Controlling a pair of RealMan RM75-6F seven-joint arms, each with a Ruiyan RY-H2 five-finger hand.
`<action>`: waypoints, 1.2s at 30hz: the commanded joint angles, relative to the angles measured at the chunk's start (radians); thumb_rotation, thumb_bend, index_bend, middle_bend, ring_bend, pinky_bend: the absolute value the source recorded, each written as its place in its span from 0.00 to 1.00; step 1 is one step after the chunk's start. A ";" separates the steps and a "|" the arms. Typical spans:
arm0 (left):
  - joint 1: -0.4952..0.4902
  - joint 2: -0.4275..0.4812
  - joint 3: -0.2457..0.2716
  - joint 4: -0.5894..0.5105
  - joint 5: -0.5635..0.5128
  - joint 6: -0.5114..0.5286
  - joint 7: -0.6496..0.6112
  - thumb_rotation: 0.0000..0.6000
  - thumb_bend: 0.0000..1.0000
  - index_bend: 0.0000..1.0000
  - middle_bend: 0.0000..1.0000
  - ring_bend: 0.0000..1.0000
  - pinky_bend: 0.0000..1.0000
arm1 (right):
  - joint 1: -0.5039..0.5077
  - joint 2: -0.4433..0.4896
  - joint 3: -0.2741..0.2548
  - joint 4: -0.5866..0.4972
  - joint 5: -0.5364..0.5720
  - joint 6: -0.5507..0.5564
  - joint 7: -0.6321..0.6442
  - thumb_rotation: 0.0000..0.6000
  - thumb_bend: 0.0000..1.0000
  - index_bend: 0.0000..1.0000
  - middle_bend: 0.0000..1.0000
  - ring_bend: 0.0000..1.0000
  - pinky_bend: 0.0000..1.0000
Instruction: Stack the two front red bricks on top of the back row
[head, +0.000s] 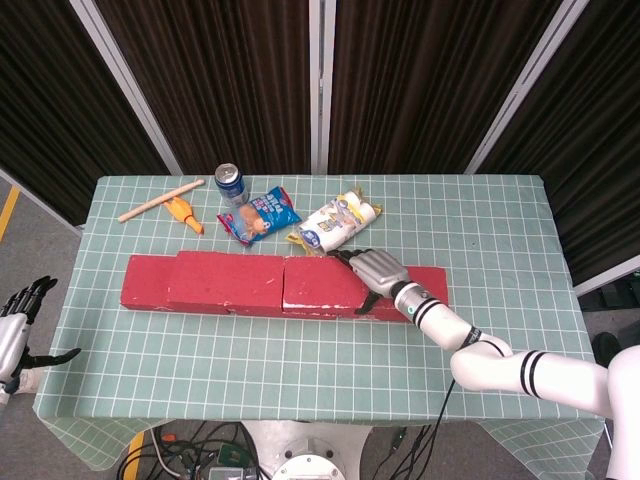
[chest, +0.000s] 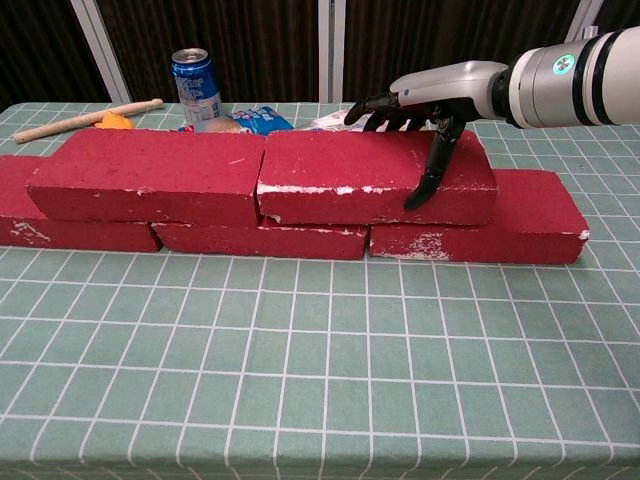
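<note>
Three red bricks form a bottom row (chest: 525, 215) across the green mat. Two more red bricks lie on top of it. The upper left brick (chest: 150, 175) (head: 225, 280) lies by itself. My right hand (chest: 440, 95) (head: 378, 270) grips the upper right brick (chest: 350, 175) (head: 320, 283) near its right end, with the fingers over the far edge and the thumb down the front face. The two upper bricks nearly touch end to end. My left hand (head: 15, 325) hangs off the table's left side with its fingers apart, holding nothing.
Behind the bricks stand a blue soda can (chest: 196, 85) (head: 231, 184), a wooden stick (head: 160, 200), an orange toy (head: 182, 213), a blue snack bag (head: 260, 216) and a white snack bag (head: 338, 222). Green gridded mat (chest: 320, 380) stretches in front of the bricks.
</note>
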 joint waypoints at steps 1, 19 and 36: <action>0.000 -0.002 0.001 0.003 -0.002 -0.005 -0.002 1.00 0.01 0.05 0.00 0.00 0.00 | 0.003 -0.001 -0.003 0.003 0.002 -0.001 -0.002 1.00 0.05 0.01 0.23 0.18 0.25; -0.003 -0.005 -0.001 0.011 -0.005 -0.015 -0.012 1.00 0.01 0.05 0.00 0.00 0.00 | 0.018 -0.005 -0.006 -0.002 0.015 0.006 -0.004 1.00 0.05 0.01 0.22 0.18 0.24; -0.003 -0.008 0.000 0.021 -0.003 -0.019 -0.025 1.00 0.01 0.05 0.00 0.00 0.00 | 0.029 -0.026 -0.018 0.001 0.044 0.030 -0.025 1.00 0.05 0.01 0.21 0.17 0.23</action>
